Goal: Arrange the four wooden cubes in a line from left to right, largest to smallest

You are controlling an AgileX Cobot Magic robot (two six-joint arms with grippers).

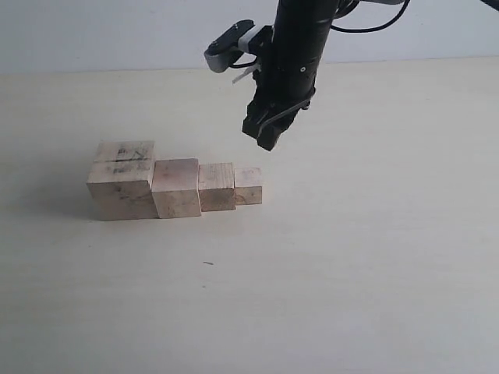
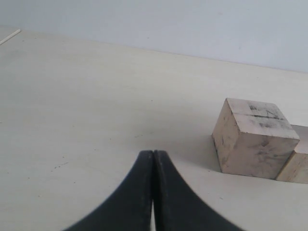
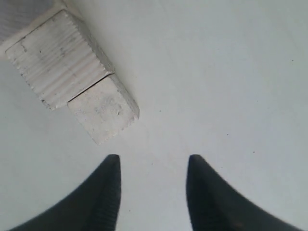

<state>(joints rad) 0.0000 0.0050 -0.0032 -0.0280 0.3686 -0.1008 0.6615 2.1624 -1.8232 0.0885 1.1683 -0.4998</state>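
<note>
My left gripper (image 2: 153, 155) (jaws pressed together, empty) is held well away from the pencil-marked largest cube (image 2: 252, 139). The four pale unpainted wooden cubes (image 1: 176, 187) touch in a row, shrinking rightward. My right gripper (image 1: 269, 134) hovers by the smallest cube (image 1: 249, 185), jaws apart, empty; I judge only pulling clear remains.

The right claw (image 1: 267, 134) is held raised above the bench (image 1: 374, 249), jaws spread apart and empty; on the left claw (image 2: 153, 154) the jaws are pressed together.
</note>
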